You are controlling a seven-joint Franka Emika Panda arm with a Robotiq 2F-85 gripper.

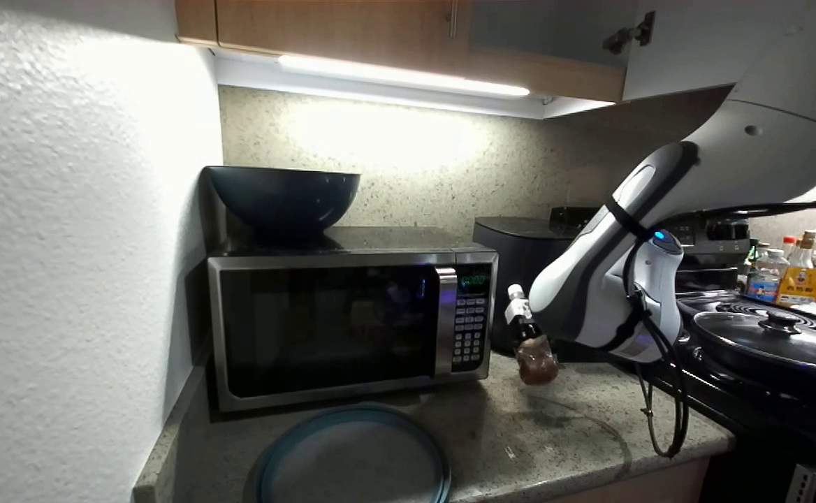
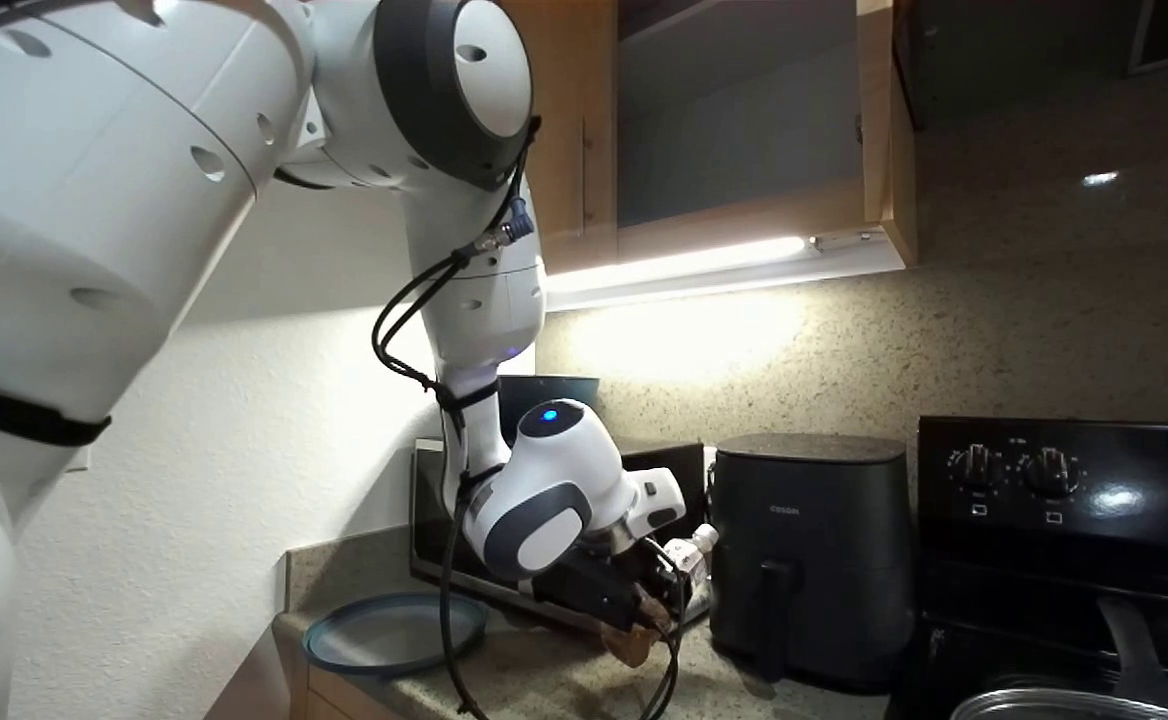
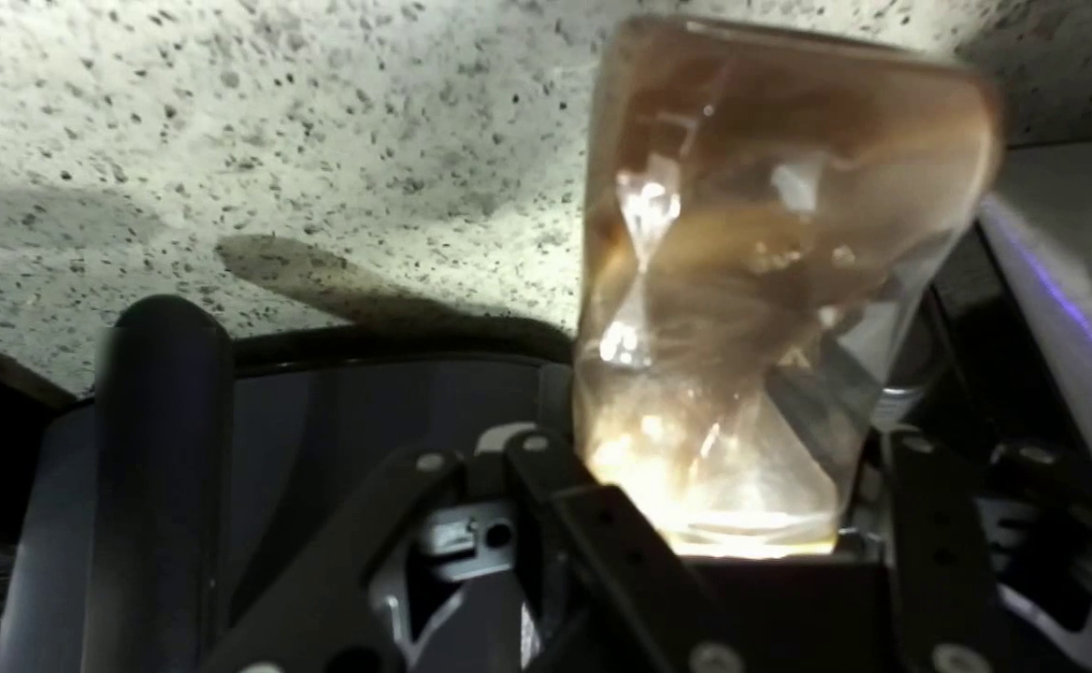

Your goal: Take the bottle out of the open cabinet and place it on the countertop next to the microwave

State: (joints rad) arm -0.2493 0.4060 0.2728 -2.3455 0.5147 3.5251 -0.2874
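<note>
Bottle (image 1: 536, 362), white-capped and tilted, clasped by the gripper (image 3: 719, 458) over the countertop (image 1: 548, 454), near the microwave (image 1: 331, 328). The wrist view shows the body translucent brown; whether contents or wall give the colour is unclear. Dark bowl (image 1: 282, 199) atop the microwave, interior hidden. In an exterior view only: clustered bottles (image 1: 799, 283). In an exterior view and the wrist view: handle (image 2: 775, 620) of the black appliance (image 2: 834, 530).
</note>
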